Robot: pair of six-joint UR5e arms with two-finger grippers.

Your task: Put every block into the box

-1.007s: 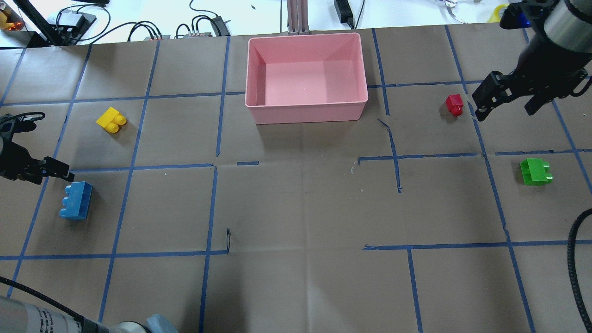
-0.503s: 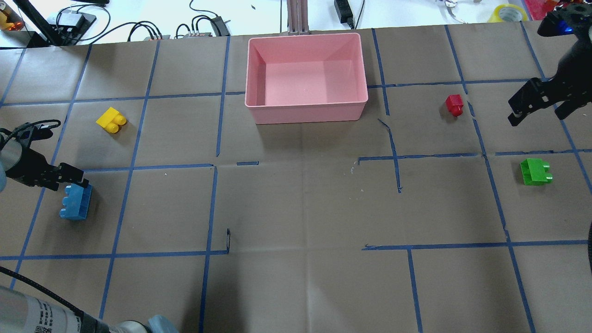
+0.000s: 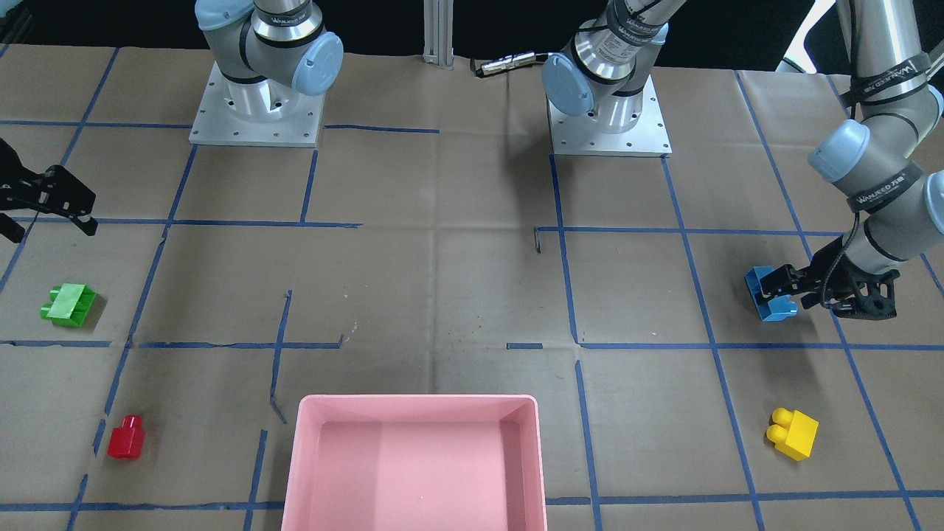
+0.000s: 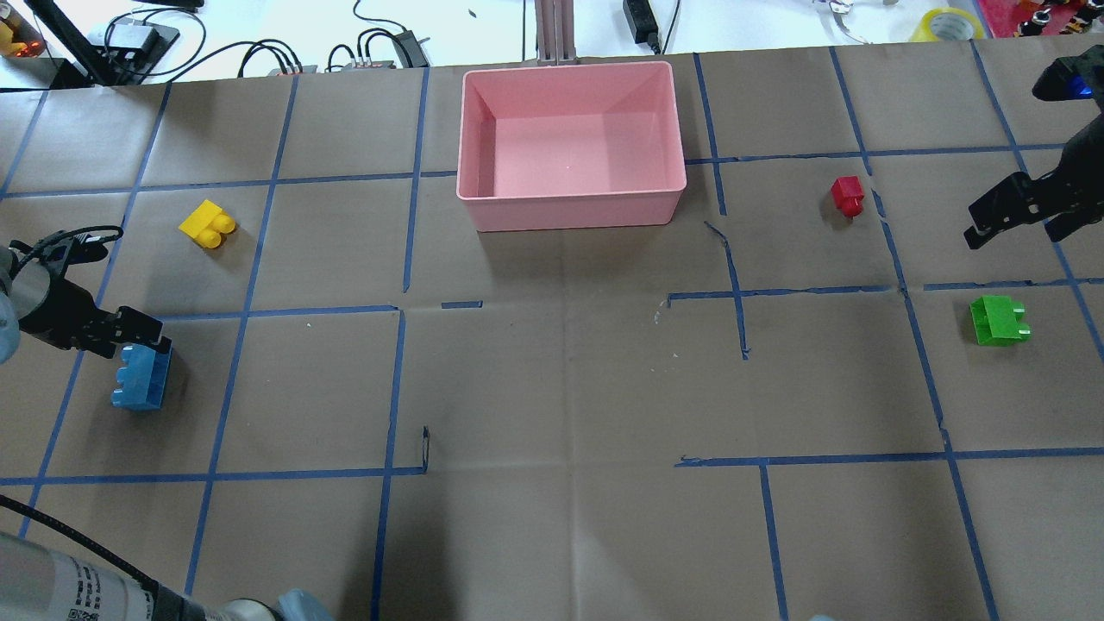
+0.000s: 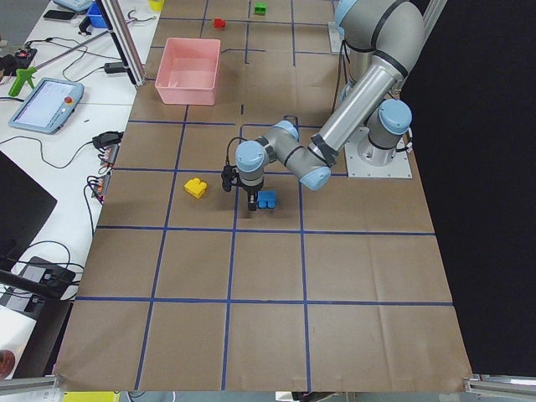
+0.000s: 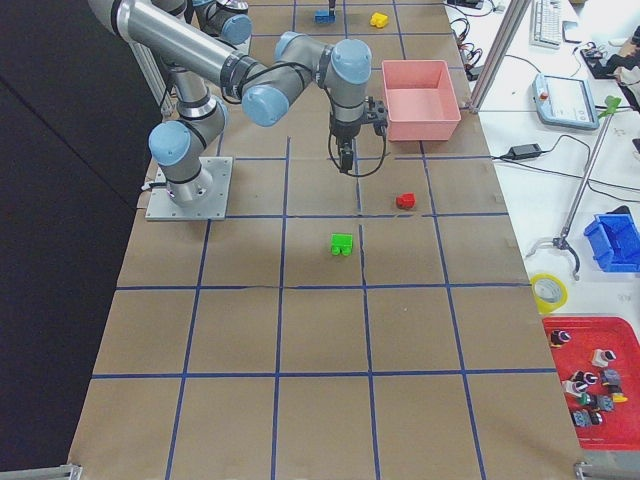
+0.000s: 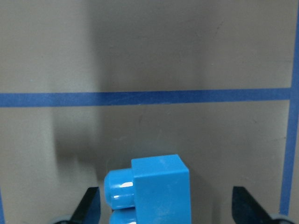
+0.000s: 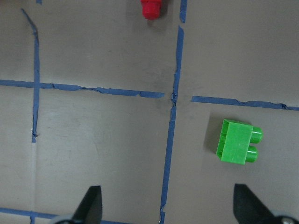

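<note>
While the left gripper [image 7: 167, 207] brackets the blue brick [image 4: 141, 378] with fingers spread wide, the brick sits nearer one finger, studs facing it. I'd centre the gripper and go lower before closing, or the brick may skid on the paper. The pink box [image 4: 569, 211] stands empty, well apart. The right gripper [image 8: 168, 207] hangs wide open near the green brick [image 8: 238, 148].

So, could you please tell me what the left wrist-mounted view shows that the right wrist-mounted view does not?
Only the left wrist view shows the blue block, close in, within the span of the open left gripper. Only the right wrist view shows the green block and, at its top edge, the red block, both lying beyond the open right gripper. Both share brown paper crossed by blue tape lines.
</note>
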